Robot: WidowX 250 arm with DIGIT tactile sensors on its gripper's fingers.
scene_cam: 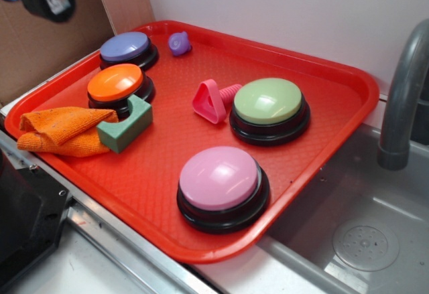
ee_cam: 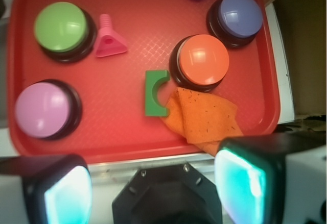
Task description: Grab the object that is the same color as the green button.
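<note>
The green block (ee_cam: 155, 93) lies on the red tray (ee_cam: 133, 132), its notch against the orange button (ee_cam: 203, 60) and the orange cloth (ee_cam: 204, 119) touching it. Its long axis runs away from the hand (ee_cam: 153, 183), which is held wide, empty, high above the tray's near edge.

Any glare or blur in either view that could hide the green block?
Exterior view: soft and grainy, glare only on the button domes, green block clear. Wrist view: gripper fingers blurred in the foreground, colours oversaturated, block sharp enough beside the orange cloth.
</note>
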